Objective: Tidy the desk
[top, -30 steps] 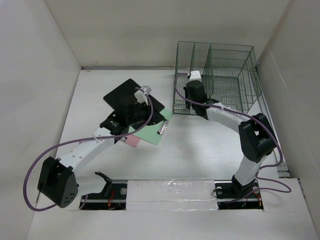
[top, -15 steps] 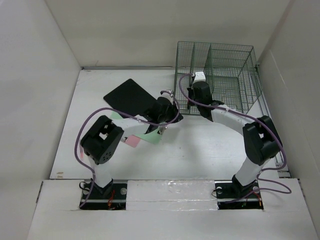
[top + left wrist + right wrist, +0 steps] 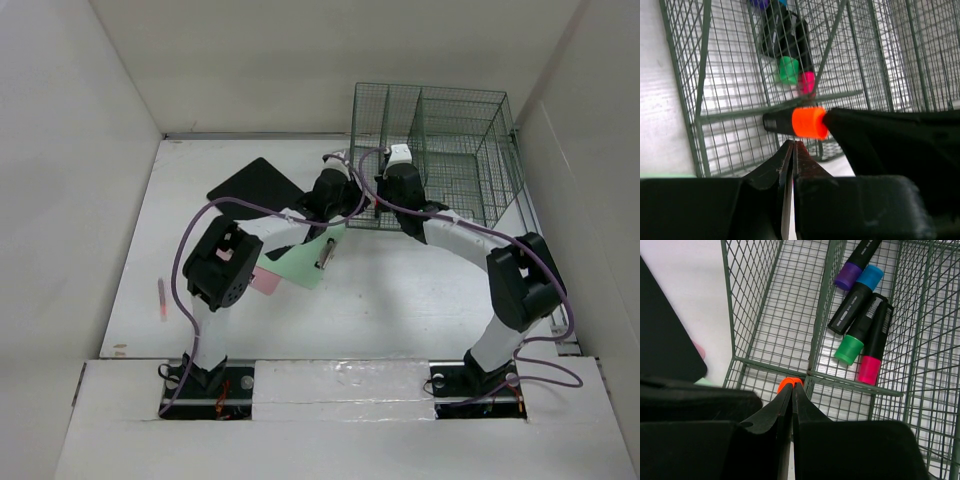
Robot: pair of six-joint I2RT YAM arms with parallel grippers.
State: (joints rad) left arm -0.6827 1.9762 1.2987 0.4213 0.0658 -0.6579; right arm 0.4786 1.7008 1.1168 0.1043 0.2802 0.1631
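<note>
The white desk [image 3: 400, 290] carries a green wire rack [image 3: 440, 120] at the back right. My right gripper [image 3: 378, 205] is at the rack's front left corner, with its jaws shut and empty at the end of an orange-capped marker [image 3: 807, 122]. The cap also shows at the fingertips in the right wrist view [image 3: 790, 382]. My left gripper [image 3: 352, 195] is shut and empty, and its tips [image 3: 792, 145] sit just below that marker, close beside the right gripper. Purple [image 3: 849, 275], blue [image 3: 869, 277], green [image 3: 849, 350] and pink [image 3: 870, 370] capped markers lie inside the rack.
A black clipboard [image 3: 250, 188] lies at the back left. A green sheet [image 3: 305, 265] and a pink note [image 3: 265, 282] lie near it. A thin pink item [image 3: 160, 298] is at the desk's left edge. White walls enclose the desk.
My left arm has swung right from over the clipboard to the rack's front left corner, beside the right gripper. The thin pink item now shows at the left edge. The right arm has barely moved.
</note>
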